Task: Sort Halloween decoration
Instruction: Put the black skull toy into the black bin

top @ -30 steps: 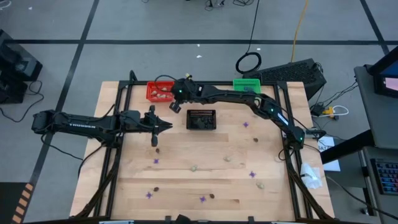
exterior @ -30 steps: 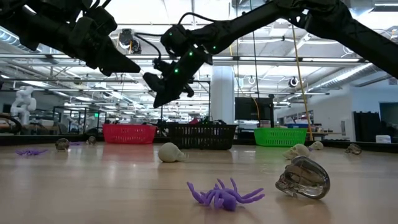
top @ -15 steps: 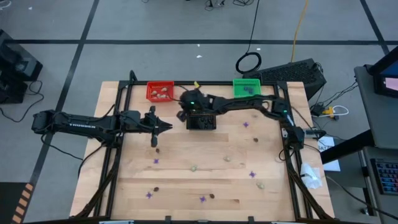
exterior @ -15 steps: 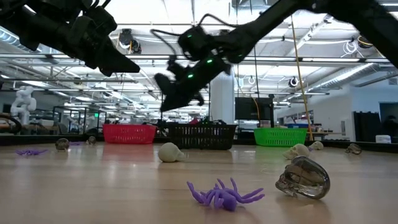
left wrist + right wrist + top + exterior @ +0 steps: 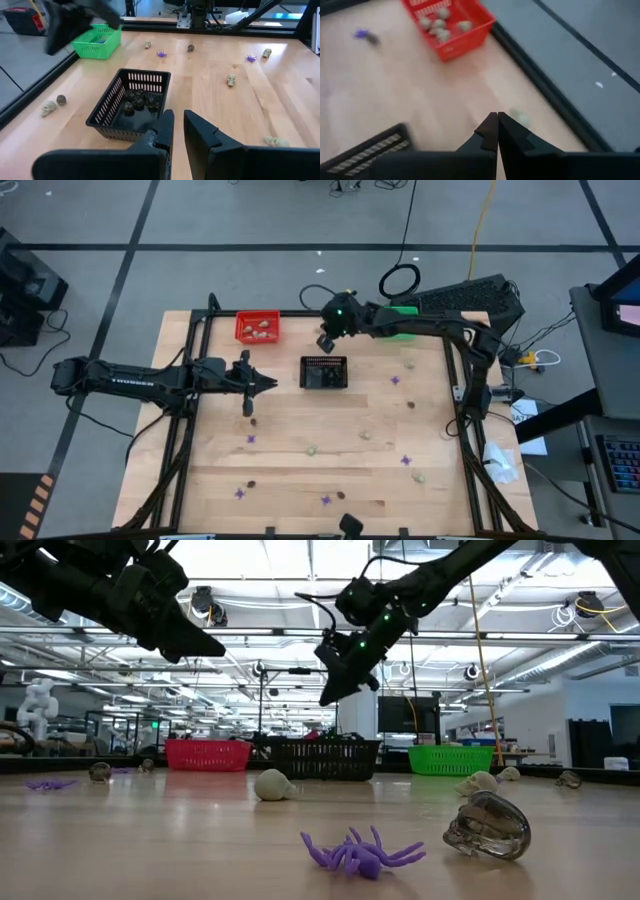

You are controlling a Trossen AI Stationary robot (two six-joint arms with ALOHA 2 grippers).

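Halloween decoration pieces lay scattered over the near and middle part of the table (image 5: 300, 430): a purple spider (image 5: 360, 852) and a dark skull (image 5: 487, 824) nearest the low camera, a pale skull (image 5: 274, 784) a little farther, with more purple, pale and dark bits spread toward the right side. Most of these lay nearer than the right gripper, so most picks with it would mean coming back toward the near edge. The left gripper (image 5: 268, 384) hovered left of the black basket (image 5: 324, 372), its fingers (image 5: 161, 131) a narrow gap apart and holding nothing; a dark bit (image 5: 253, 420) lay just on its near side, so the left arm seemed the closer one. The right gripper (image 5: 325, 341) hung above the far edge between the red basket (image 5: 257, 326) and the green basket (image 5: 398, 310), fingers pressed together and empty. Only the black basket stood between the arms.
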